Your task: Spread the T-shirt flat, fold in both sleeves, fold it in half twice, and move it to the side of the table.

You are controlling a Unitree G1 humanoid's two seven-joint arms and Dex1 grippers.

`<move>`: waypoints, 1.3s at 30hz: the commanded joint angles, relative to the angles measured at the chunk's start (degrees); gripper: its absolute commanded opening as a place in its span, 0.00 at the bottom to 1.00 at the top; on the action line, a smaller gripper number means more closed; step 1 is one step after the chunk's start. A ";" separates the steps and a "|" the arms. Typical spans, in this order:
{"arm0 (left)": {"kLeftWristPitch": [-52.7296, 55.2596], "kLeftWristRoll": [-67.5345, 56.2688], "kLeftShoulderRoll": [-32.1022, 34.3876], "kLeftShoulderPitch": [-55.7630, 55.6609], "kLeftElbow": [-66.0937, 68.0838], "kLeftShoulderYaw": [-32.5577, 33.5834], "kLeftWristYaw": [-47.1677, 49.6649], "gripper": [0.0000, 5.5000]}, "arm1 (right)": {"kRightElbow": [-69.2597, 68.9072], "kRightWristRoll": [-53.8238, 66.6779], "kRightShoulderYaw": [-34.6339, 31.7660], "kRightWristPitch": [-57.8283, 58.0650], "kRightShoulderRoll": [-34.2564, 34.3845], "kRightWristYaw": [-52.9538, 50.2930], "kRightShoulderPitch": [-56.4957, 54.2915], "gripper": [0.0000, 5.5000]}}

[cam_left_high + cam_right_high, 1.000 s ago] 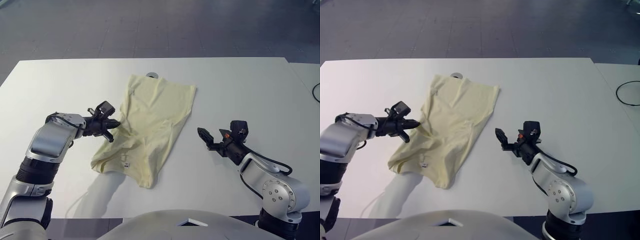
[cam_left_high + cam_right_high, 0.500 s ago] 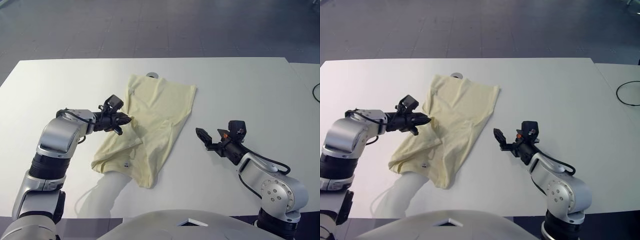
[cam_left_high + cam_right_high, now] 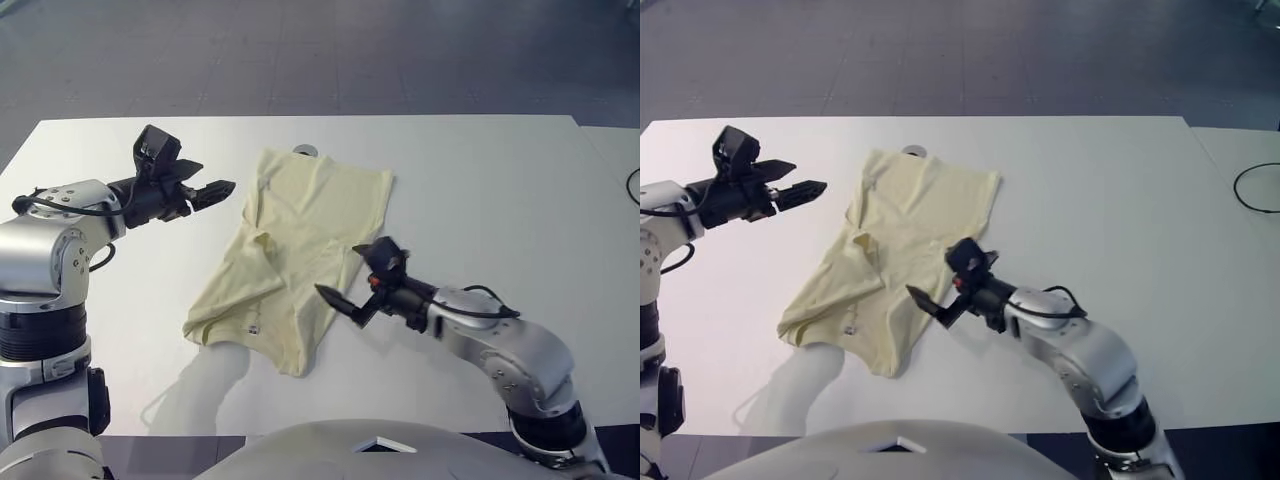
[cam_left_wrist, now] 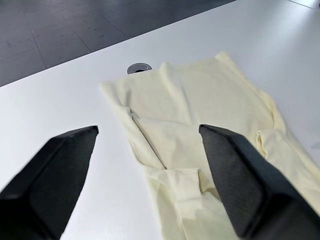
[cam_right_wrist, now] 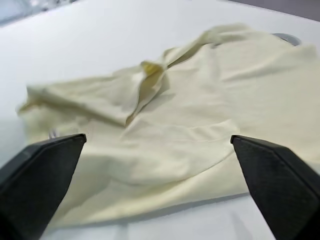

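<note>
While the left jaws hang above the left part of the white worktop (image 3: pixel 480 170), they stand spread wide with nothing between them, their dark fingers (image 4: pixel 50 175) aimed toward the far left edge of the T-shirt (image 3: pixel 320 220) and apart from it. The pale yellow T-shirt lies near the middle of the worktop, running from a far end beside a small round grey disc (image 3: pixel 304 151) set in the worktop down to a near end that narrows toward the robot. It is not flat: the left side is turned in over the body, a small flap (image 3: pixel 262 240) stands up in a crease about halfway along that side, and soft wrinkles cross the cloth. A small white tag (image 3: pixel 252 327) shows near the middle of the near edge. The far right corner lies flat on the worktop. At the right edge of the shirt's near half sit the right jaws, low over the worktop and also spread, holding nothing. Their lower finger (image 3: pixel 332 296) reaches over the hem, though whether it touches the cloth cannot be told. Seen from the right wrist, both fingers frame the rumpled near part of the shirt. Far to the right, a black cable (image 3: pixel 1235 187) curves on a neighbouring surface past the worktop's edge.
</note>
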 commanded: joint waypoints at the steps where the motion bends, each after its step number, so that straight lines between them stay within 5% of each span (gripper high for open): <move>1: -1.43 1.16 -0.08 0.15 0.65 -1.61 1.02 0.82 | 6.74 -7.16 9.83 -7.12 -4.12 5.90 -2.56 0.98; 8: -3.02 2.54 0.70 0.20 1.02 -2.93 1.88 0.98 | 14.09 -16.06 16.39 -14.72 -9.64 14.46 -4.35 0.98; 21: -6.21 0.92 3.54 7.12 -5.19 -0.69 -2.42 0.98 | 14.71 -19.35 4.62 -22.77 -27.69 25.89 -0.21 0.98; 26: -16.28 2.77 4.97 13.39 -9.44 -2.21 -7.08 0.98 | 10.02 -13.31 -7.16 -28.35 -23.52 24.98 -0.53 0.98; 32: -33.75 7.26 12.03 27.29 -10.06 -0.23 -19.71 0.98 | 3.92 -12.83 -19.62 -32.15 -32.09 30.47 11.67 0.98; 39: -60.40 20.92 15.97 43.04 -6.33 -5.63 -25.12 0.98 | 9.88 -27.05 -19.14 -52.76 -39.25 33.67 27.75 0.98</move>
